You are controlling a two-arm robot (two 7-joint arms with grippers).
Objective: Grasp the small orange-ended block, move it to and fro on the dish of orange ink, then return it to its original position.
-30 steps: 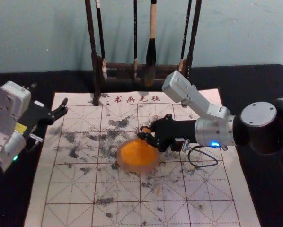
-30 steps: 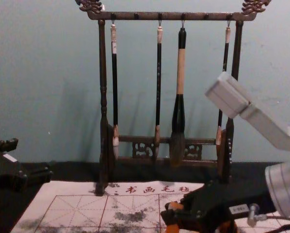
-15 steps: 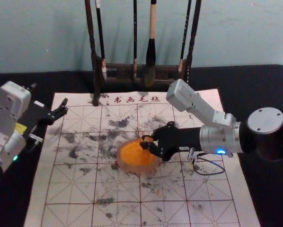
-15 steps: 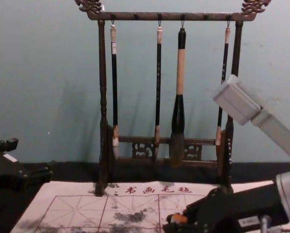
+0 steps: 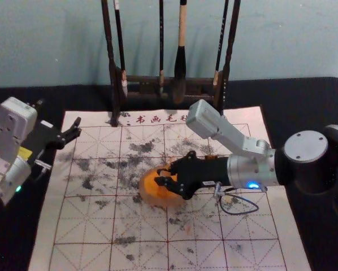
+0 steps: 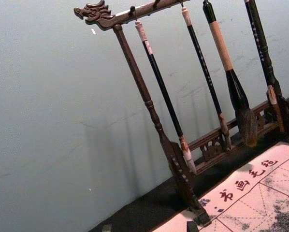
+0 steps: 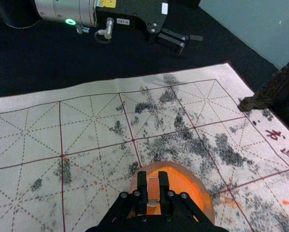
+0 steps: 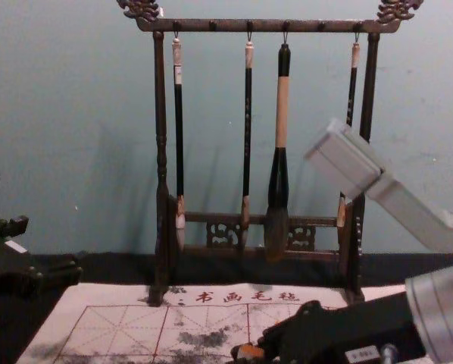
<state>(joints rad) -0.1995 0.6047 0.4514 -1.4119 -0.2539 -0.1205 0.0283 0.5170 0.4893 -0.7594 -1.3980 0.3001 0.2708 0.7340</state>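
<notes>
My right gripper (image 5: 160,176) reaches in from the right, its fingertips over the dish of orange ink (image 5: 152,193). In the right wrist view, my right gripper (image 7: 154,189) is shut on the small block (image 7: 153,187), which stands between the two fingers above the orange ink of the dish (image 7: 187,187). The block's lower end is hard to make out, so contact with the ink cannot be told. From the chest side, the block (image 8: 251,352) shows orange at the fingertips. My left gripper (image 5: 77,127) is parked open by the mat's back left corner.
Behind the mat (image 5: 90,226) stands a dark wooden rack (image 5: 113,84) with several hanging brushes, among them a thick one (image 5: 180,68). A small brownish-orange thing (image 5: 212,156) shows just behind the right gripper's body. Grey and orange stains mark the mat.
Holding the block, my right gripper has travelled from the dish's back right edge toward the front, then left across the dish. The left arm and the dish have kept their places.
</notes>
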